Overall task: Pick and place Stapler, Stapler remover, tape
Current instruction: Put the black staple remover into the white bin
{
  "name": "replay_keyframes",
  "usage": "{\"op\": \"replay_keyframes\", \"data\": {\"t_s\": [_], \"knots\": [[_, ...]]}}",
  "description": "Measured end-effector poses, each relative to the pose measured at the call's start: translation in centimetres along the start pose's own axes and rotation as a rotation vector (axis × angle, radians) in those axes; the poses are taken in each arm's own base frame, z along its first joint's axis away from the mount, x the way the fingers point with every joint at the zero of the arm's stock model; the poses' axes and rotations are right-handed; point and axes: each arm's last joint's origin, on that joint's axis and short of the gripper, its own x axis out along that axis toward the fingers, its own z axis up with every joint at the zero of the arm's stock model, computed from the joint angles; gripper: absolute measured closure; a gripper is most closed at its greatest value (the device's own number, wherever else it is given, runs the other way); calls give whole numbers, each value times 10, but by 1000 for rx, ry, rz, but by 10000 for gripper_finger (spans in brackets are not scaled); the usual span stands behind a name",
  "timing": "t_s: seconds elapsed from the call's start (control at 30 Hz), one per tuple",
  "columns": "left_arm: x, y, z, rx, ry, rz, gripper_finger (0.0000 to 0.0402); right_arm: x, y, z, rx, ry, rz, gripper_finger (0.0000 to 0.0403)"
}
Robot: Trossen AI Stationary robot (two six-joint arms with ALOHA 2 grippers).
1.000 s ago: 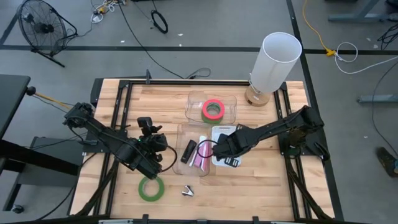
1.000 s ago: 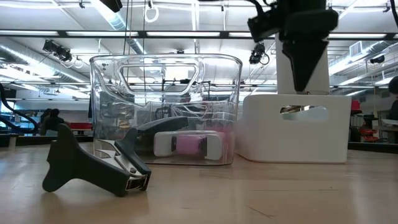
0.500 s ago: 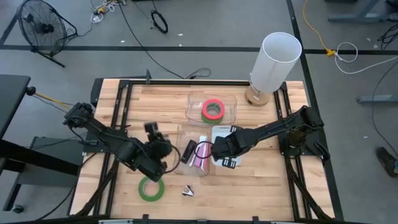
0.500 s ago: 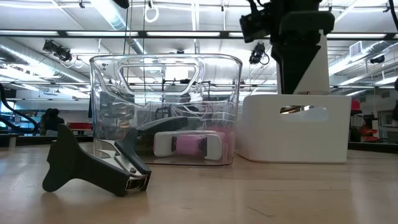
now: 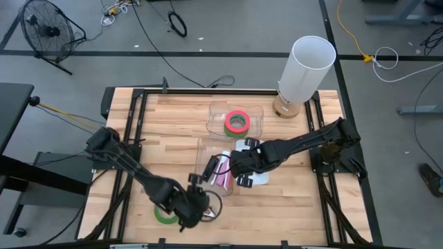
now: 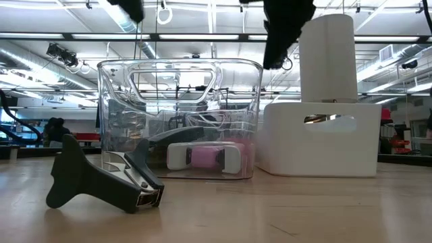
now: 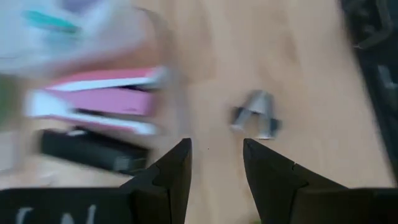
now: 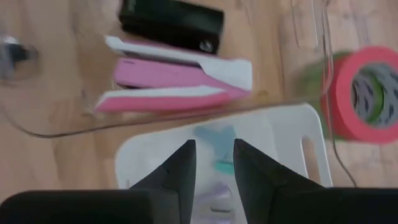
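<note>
Your table [image 5: 180, 117]: pale wood planks, matt. Bins [image 6: 179, 118]: clear glossy plastic. Stapler [image 8: 177, 84]: pink/white smooth plastic. Staple remover [image 6: 101, 179]: matt black plastic w/ shiny metal jaws. White box [image 6: 320, 138]: matt plastic.

Left gripper [image 5: 196, 209] swung from beside clear bin toward stapler remover [image 5: 209, 212]; right gripper [image 5: 234, 164] shifted over bin.

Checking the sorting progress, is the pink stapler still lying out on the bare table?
No, the pink stapler lies inside the clear bin at the table's middle, beside a black stapler.
</note>
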Motion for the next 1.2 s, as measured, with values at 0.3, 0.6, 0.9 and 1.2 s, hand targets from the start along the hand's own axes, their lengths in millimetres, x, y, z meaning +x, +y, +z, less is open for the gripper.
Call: {"op": "replay_keyframes", "data": {"t_s": [0.3, 0.6, 0.9, 1.2], "knots": [[45, -45, -8, -14, 56, -108, 252, -13, 1, 9, -15, -47, 23, 293], [69, -59, -13, -2, 69, -103, 252, -17, 3, 13, 1, -65, 79, 293], [92, -60, -18, 16, 100, -54, 252, -18, 6, 14, -1, -72, 120, 293], [99, -50, -14, -7, 112, -43, 252, -19, 7, 16, -17, -96, 127, 293]]}}
